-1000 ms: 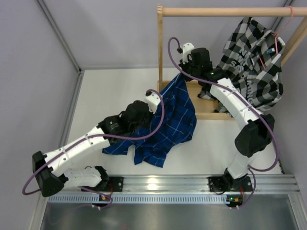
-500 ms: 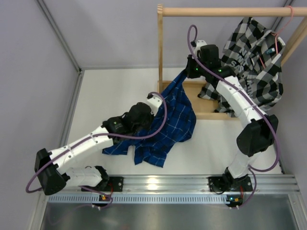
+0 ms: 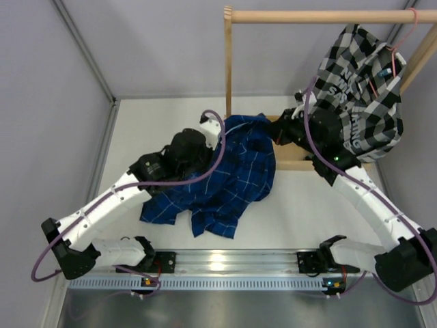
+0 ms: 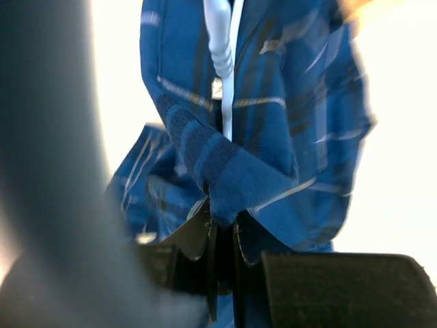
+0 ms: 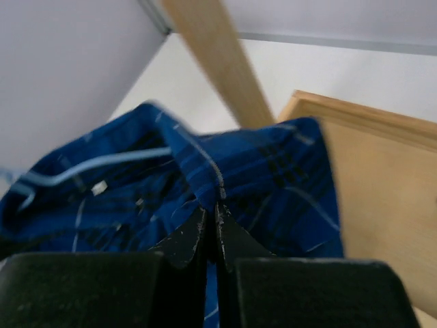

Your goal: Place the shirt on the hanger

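The royal-blue checked shirt (image 3: 235, 171) lies bunched on the white table, its far edge against the wooden rack base. My left gripper (image 3: 210, 139) is shut on a fold of it (image 4: 232, 174) at the shirt's upper left. My right gripper (image 3: 276, 133) is shut on the shirt's edge (image 5: 273, 171) at the upper right, over the rack base. The light-blue hanger shows as a thin wire (image 5: 102, 162) inside the shirt in the right wrist view. A pale strip of it (image 4: 220, 41) shows in the left wrist view. It is just visible in the top view.
A wooden clothes rack stands at the back right, with a top rail (image 3: 321, 15), a post (image 3: 228, 68) and a flat base (image 3: 297, 162). A black-and-white checked shirt (image 3: 365, 89) hangs there on a pink hanger (image 3: 407, 31). Grey walls close in left and behind.
My right gripper has come toward me and slightly up from beside the rack post, bringing the raised shirt corner along. My left gripper has shifted slightly away from me with its fold.
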